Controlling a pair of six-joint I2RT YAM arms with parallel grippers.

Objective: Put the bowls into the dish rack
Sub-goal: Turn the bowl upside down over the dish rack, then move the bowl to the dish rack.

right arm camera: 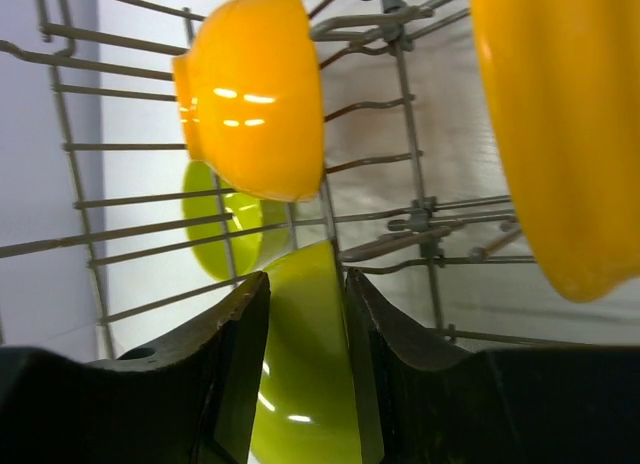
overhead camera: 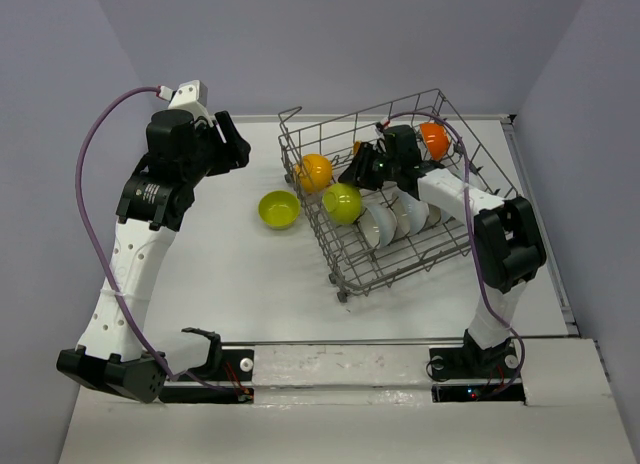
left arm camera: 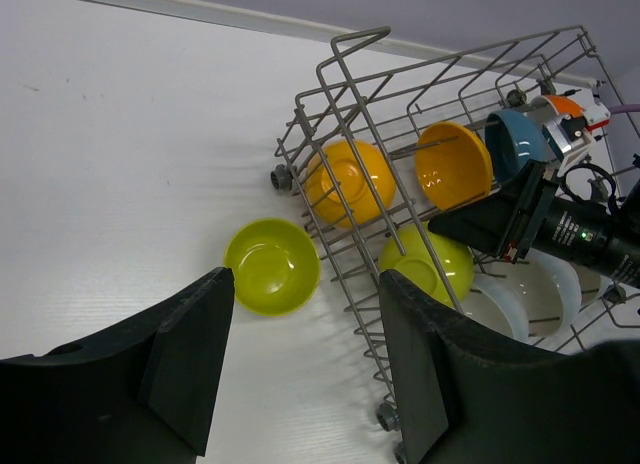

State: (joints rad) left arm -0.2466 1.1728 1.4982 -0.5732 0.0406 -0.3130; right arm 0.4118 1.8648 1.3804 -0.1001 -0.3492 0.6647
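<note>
the dish rack [overhead camera: 395, 267] sits skewed on the white table [overhead camera: 230, 284], towards the right side. the right gripper [right arm camera: 306, 279] is down inside it, and its two fingers are opening on either side of the wall of a lime bowl [right arm camera: 310, 384], so it is letting go of that bowl. the bowl stands on edge near the rack's left wall.

just past it, a yellow-orange bowl [left arm camera: 350, 181] stands on edge against the same wall. a second yellow-orange bowl [left arm camera: 453, 164] and a blue bowl [left arm camera: 512, 144] stand further along towards the far side. a deeper orange bowl [overhead camera: 433, 139] sits at the far right corner. three white bowls [left arm camera: 545, 289] lean in a row nearer the front, and the right arm [overhead camera: 450, 194] lies across the rack above them.

one bowl is outside: the loose lime bowl [left arm camera: 270, 264] rests mouth up on the table, just beside the rack's left wall. the wall's upright wires stand between it and the bowls inside.

the left gripper [left arm camera: 305, 279] hangs above the table to the left of the rack. its fingers are spread wide with nothing between them. a purple cable [overhead camera: 85, 184] loops out beside the left arm.
</note>
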